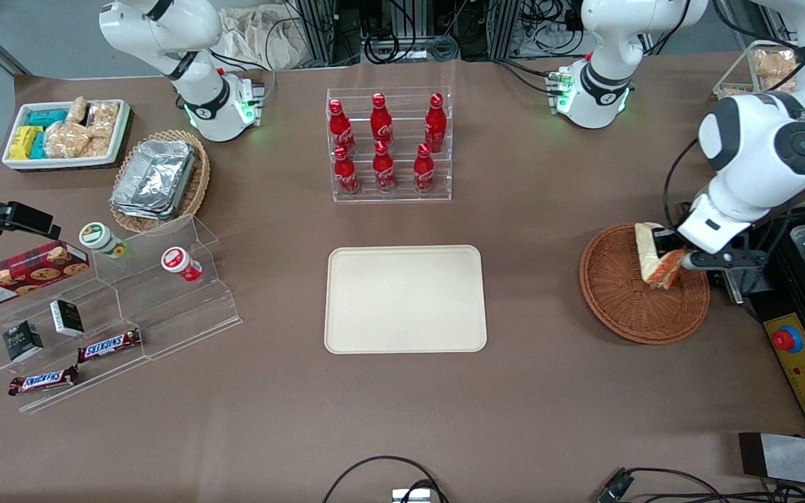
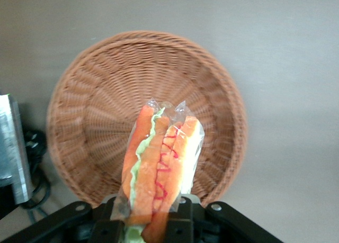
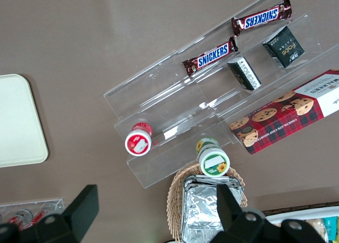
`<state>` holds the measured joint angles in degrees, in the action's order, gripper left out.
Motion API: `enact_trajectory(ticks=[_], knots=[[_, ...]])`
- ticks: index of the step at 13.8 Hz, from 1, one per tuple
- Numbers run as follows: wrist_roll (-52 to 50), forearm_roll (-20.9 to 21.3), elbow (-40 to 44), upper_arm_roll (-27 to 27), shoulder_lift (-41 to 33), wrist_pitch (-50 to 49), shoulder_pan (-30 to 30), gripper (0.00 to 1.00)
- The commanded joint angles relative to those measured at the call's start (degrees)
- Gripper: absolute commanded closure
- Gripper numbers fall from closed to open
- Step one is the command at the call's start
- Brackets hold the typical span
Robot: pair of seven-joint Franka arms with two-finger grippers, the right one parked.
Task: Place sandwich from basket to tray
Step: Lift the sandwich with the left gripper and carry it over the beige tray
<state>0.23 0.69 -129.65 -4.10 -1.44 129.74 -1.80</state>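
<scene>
The left arm's black two-finger gripper [image 2: 153, 222] is clamping the small triangular sandwich of pale bread with green and orange filling, sealed in clear wrap [image 2: 159, 169], and is holding it well above the round shallow reddish-brown wicker basket [image 2: 100, 110], which is sitting on the brown counter [image 1: 402, 419] toward the working arm's end. The jaws are pinching the sandwich across the two sides of its bread at one end, with the filled side facing the wrist camera. Judgement: the piece is looking light, soft and compressible; the film is likely slippery, so a firm squeeze is risking crushed bread and a loose one is risking slip. Holding on the sides of the bread is seeming right. The flat cream-beige rectangular tray with rounded corners [image 1: 406, 299] is lying well apart, mid-counter, unoccupied.
</scene>
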Motion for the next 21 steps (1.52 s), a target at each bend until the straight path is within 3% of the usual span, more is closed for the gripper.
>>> enact_trajectory(ticks=[1,10,15,21], knots=[[-0.3,0.9,1.8,-3.5,-0.7,-2.1,0.0,0.74],[-15.7,1.5,9.8,-15.8,6.4,-2.5,0.0,0.75],[-28.5,7.2,16.3,-22.1,13.9,-2.6,0.7,0.75],[-41.9,13.8,24.0,-22.2,22.9,-3.4,8.5,0.75]])
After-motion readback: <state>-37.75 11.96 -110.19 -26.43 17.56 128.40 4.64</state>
